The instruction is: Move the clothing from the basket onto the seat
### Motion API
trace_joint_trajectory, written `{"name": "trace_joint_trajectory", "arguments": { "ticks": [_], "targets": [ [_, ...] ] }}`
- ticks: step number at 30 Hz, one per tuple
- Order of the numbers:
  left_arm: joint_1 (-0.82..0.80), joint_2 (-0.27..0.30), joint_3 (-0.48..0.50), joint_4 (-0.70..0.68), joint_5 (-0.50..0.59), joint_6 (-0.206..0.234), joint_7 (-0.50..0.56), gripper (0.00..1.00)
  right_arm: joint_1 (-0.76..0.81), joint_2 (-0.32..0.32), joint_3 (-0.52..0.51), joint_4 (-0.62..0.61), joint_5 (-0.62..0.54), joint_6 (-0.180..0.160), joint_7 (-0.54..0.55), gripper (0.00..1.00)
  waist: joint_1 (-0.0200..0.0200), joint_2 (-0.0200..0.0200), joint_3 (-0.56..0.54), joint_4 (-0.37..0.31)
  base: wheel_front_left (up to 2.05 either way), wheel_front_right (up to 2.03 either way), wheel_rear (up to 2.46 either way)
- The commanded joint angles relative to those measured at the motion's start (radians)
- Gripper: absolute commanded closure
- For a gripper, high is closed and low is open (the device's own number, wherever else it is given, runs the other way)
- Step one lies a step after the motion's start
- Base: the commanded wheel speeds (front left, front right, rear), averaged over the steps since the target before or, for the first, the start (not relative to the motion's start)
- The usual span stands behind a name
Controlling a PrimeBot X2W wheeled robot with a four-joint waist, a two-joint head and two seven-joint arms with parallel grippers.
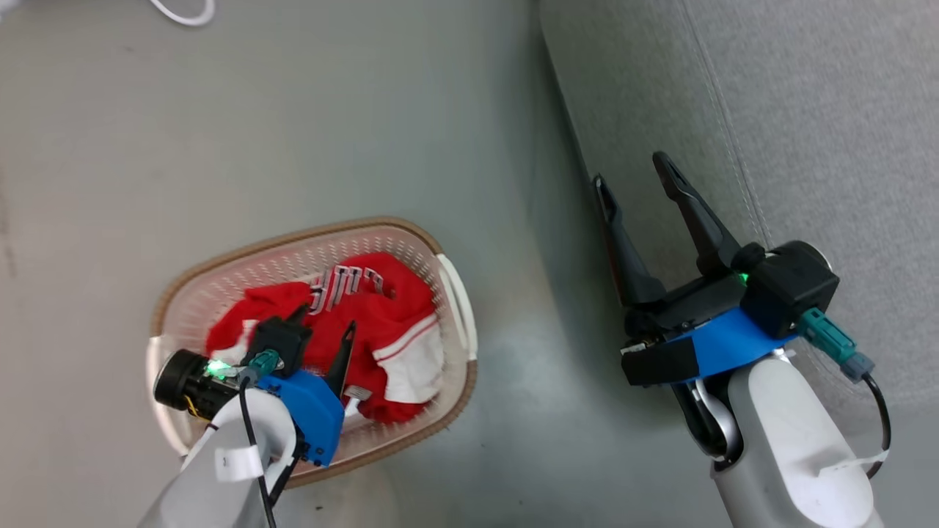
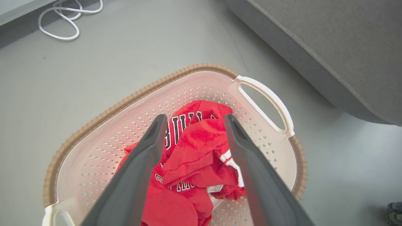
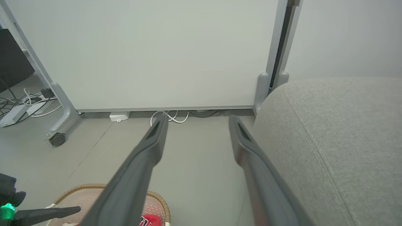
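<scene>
In the head view, the basket [image 1: 308,235] stands on the grey floor [image 1: 293,110] at 8 o'clock. The clothing [image 1: 381,315] lies crumpled inside it. The left gripper [image 1: 326,319] is over the clothing with its fingers spread wide and nothing between them. The right gripper [image 1: 631,170], at 3 o'clock, is also spread and empty, near the edge of the seat [image 1: 807,110], which fills the 1 o'clock corner.

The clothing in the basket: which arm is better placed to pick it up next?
Left. The left jaws stand open over the clothing in the basket. The right jaws, also open, are beside the seat, away from the basket.
</scene>
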Motion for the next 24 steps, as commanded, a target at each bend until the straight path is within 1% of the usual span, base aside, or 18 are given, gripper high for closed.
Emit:
{"name": "trace_joint_trajectory", "arguments": {
  "ticks": [1,8,11,24],
  "targets": [
    [-0.039,0.023,-0.035,0.026,-0.008,-0.001,0.009,0.00,-0.029,-0.002,0.013,-0.007,0.014,0.000,-0.011,0.00,-0.0002,0.0000,0.081,-0.070,0.00,0.00,0.00],
    [-0.127,0.095,-0.167,0.111,0.003,-0.001,0.052,0.00,-0.069,-0.002,0.069,-0.015,0.054,0.000,-0.029,0.00,-0.0002,0.0000,0.171,-0.121,0.00,0.00,0.00],
    [-0.160,0.113,-0.200,0.146,0.009,-0.001,0.069,0.00,-0.081,-0.001,0.083,-0.018,0.064,0.000,-0.033,0.00,-0.0002,0.0000,0.199,-0.132,0.00,0.00,0.00],
    [-0.259,0.137,-0.275,0.259,0.049,0.000,0.112,0.00,-0.099,-0.002,0.127,-0.042,0.100,0.000,-0.035,0.00,-0.0002,0.0000,0.270,-0.160,0.00,0.00,0.00]
  ]
}}
